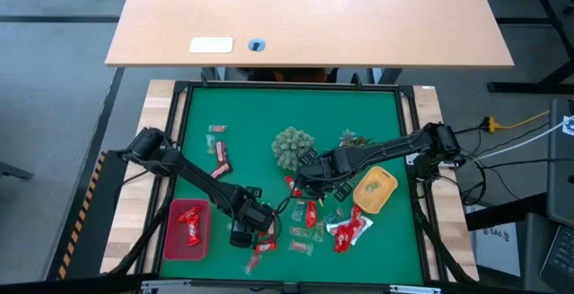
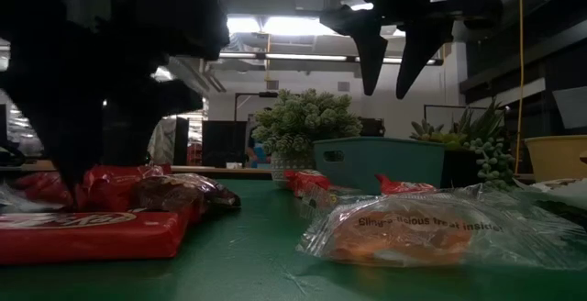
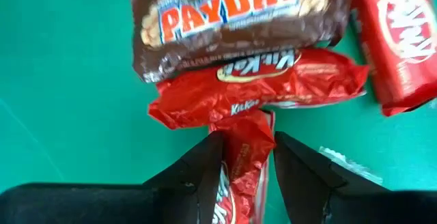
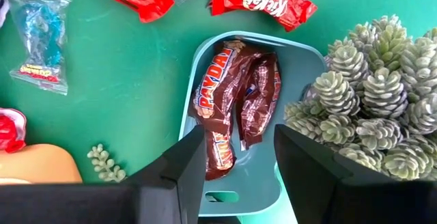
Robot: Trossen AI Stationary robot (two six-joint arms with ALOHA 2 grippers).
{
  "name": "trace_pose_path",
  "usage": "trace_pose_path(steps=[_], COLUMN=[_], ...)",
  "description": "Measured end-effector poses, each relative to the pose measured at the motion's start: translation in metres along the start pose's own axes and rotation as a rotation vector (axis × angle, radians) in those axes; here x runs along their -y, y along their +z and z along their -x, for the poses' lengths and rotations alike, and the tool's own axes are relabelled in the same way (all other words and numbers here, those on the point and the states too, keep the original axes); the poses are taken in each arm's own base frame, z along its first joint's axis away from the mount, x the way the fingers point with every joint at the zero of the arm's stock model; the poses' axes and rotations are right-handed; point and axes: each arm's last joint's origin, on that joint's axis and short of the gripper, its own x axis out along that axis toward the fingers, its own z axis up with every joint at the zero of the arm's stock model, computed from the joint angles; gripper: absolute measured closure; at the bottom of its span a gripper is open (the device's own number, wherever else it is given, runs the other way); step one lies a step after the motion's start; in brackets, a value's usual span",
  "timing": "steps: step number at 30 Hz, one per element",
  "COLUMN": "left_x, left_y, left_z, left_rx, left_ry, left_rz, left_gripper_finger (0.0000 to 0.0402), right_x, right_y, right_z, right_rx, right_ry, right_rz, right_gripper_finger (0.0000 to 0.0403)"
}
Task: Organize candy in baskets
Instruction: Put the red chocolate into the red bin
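While straddling a red candy (image 3: 240, 157) with left gripper (image 3: 246, 173) fingers closing to lift, hovering right gripper (image 4: 239, 162) open over blue basket (image 4: 300, 60)

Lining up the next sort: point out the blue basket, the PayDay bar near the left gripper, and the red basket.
blue basket (image 4: 308, 65), right wrist view, bare rim corner.
PayDay bar (image 3: 232, 19), left wrist view, middle of wrapper.
red basket (image 1: 170, 240), high view, bare floor near its left wall.

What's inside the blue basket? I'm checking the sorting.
The blue basket holds brown PayDay bars, at least two, overlapping. The right gripper hovers above it, open and empty. Anything beneath the bars is covered.
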Motion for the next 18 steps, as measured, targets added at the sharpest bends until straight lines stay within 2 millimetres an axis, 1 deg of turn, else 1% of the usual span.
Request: trace_pose_path(steps=[2, 7, 14, 18], left_x=[-0.0001, -0.0019, -0.0025, -0.0022], left_y=[-0.0004, 0.0002, 0.0001, 0.0001], left_z=[-0.0029, -0.0023, -0.0021, -0.0021], left_rx=[-0.008, -0.002, -0.001, -0.013], left_ry=[0.008, 0.024, 0.03, -0.006], left_rz=[0.003, 0.01, 0.012, 0.027], left_gripper_finger=[0.0273, 0.028, 0.0335, 0.0354], right_x=[0.0001, 0.0001, 0.0002, 0.0001], right_y=[0.0001, 0.0001, 0.0002, 0.0002], right_z=[0.0, 0.0, 0.0, 0.0], right_rx=[0.001, 0.001, 0.001, 0.002], right_ry=[-0.001, -0.001, -0.002, -0.001], right_rz=[0.0, 0.0, 0.0, 0.0], right_gripper_finger=[0.023, 0.023, 0.023, 0.023])
